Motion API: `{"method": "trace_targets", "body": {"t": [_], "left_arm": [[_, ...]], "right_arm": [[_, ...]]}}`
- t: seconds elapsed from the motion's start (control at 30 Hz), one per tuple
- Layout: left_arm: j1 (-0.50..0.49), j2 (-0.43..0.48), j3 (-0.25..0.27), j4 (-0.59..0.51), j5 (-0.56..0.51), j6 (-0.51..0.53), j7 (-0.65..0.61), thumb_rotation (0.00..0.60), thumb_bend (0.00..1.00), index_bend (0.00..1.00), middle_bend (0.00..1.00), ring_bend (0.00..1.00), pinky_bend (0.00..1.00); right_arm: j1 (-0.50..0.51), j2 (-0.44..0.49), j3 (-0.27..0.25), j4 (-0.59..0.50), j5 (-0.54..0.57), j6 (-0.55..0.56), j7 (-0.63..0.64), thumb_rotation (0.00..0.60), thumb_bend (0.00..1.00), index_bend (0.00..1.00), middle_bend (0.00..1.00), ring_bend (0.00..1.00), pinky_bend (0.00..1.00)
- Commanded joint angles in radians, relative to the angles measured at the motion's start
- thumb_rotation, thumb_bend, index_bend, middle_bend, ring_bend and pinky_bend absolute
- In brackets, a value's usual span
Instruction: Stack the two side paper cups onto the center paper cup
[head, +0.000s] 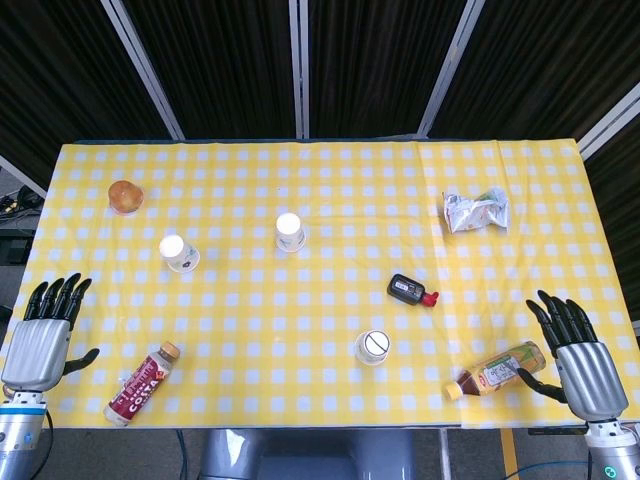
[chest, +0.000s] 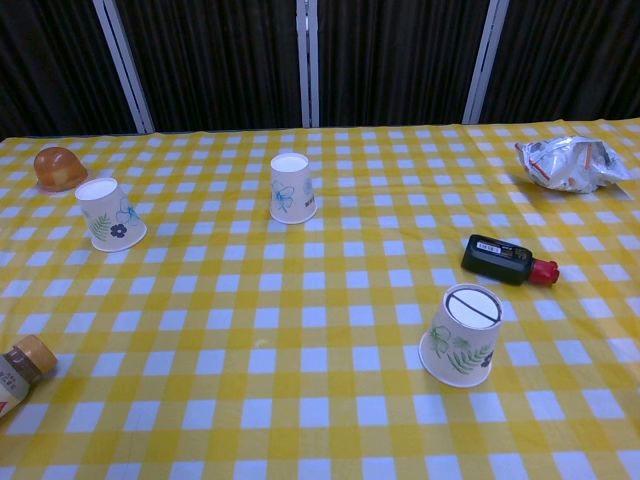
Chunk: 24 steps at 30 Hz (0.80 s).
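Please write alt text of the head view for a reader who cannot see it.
Three upside-down paper cups, left cup, center cup and right cup, stand apart on a yellow checked table. The left hand and right hand rest open at the near corners, holding nothing.
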<state>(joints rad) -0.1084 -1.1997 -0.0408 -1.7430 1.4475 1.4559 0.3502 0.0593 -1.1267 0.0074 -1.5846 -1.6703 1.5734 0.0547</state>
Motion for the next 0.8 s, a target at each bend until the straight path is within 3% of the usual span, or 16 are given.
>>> {"method": "trace_targets", "body": {"t": [0.03,0.8], "left_arm": [[0.000,0.001,0.001,-0.001,0.000,0.000,-0.001,0.600,0.05,0.00,0.00,0.00,0.00],[-0.011,-0.006,0.006,0.001,-0.002,-0.017,0.003,0.600,0.05,0.00,0.00,0.00,0.00]], "right_arm": [[-0.002,0.001,0.001,-0.002,0.000,0.004,0.000,0.600,0.05,0.00,0.00,0.00,0.00],[-0.003,0.005,0.005,-0.006,0.002,0.011,0.024,0.600,0.05,0.00,0.00,0.00,0.00]]}}
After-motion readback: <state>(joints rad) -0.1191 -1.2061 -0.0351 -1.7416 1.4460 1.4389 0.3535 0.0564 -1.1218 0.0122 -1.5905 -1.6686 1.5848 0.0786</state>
